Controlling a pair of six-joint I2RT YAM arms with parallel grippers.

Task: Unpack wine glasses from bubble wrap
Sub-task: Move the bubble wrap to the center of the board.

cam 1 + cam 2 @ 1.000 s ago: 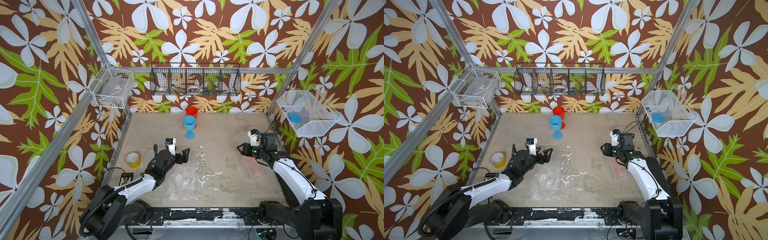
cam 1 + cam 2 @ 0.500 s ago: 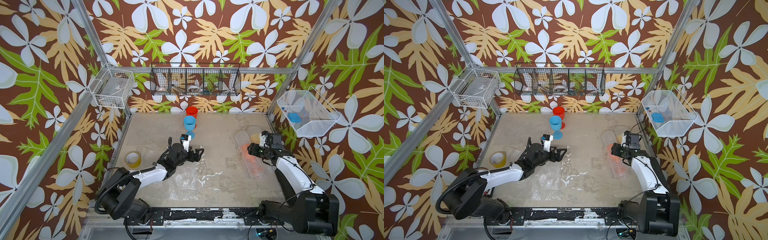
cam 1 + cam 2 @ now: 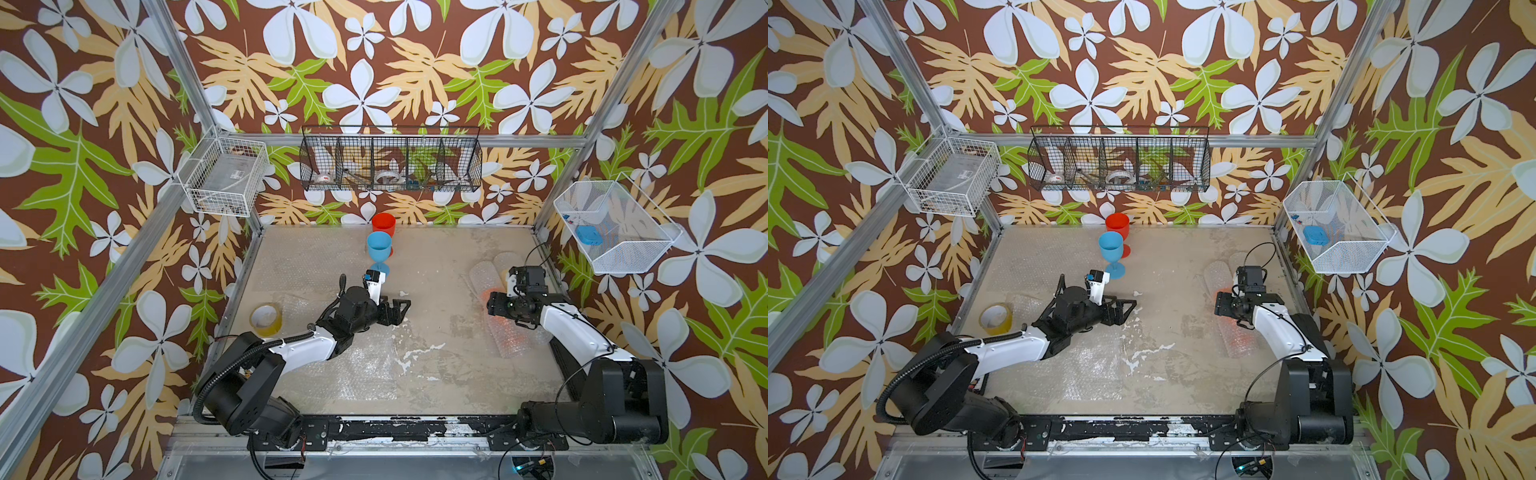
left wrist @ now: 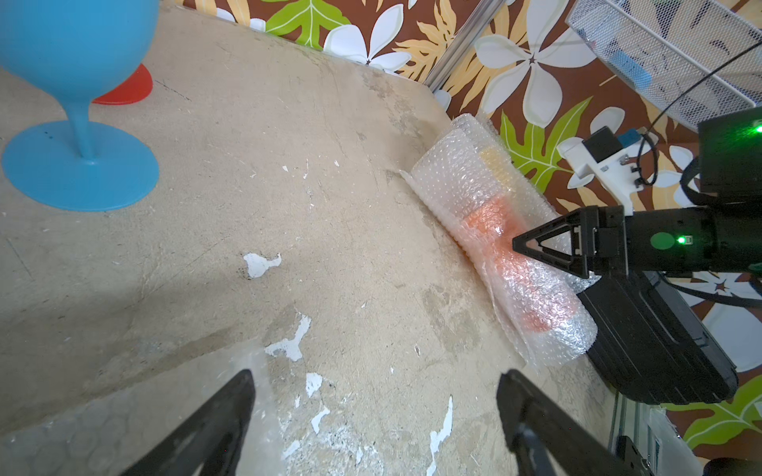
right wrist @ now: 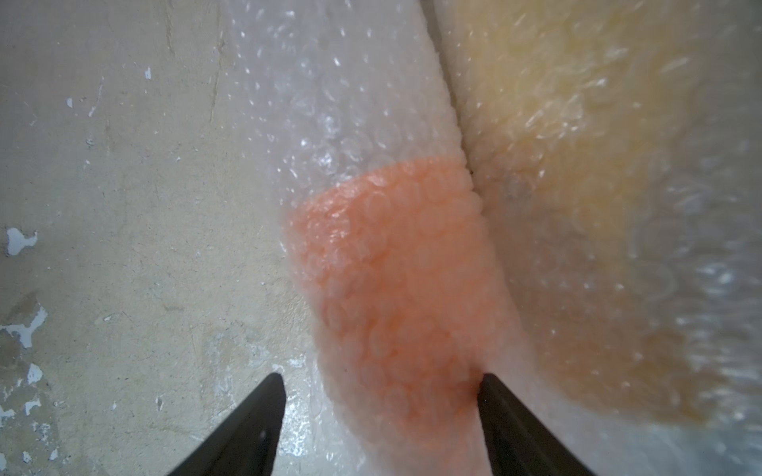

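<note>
Goblets first: the red goblet (image 3: 383, 222) and the light blue goblet (image 3: 379, 246) stand upright and unwrapped at the far middle of the table (image 3: 449, 266), blue just in front of red. Over on the right side, two bubble wrap rolls (image 4: 462, 177) lie side by side, touching. The orange goblet (image 5: 391, 268) shows pale through the roll nearer the table's middle, the yellow goblet (image 5: 577, 165) through the one by the wall. Now the right gripper (image 5: 381, 377): low over the orange one, jaws apart and straddling it. One fingertip (image 5: 501, 399) sits in the crease between the rolls, the other over bare table, not clamped. Meanwhile the left gripper (image 3: 401, 311) hovers near the table's middle, jaws wide, holding nothing. A flat bubble wrap sheet (image 3: 361, 374) lies beside the left arm, and a yellowish tape roll (image 3: 266, 319) sits near the left edge.
</note>
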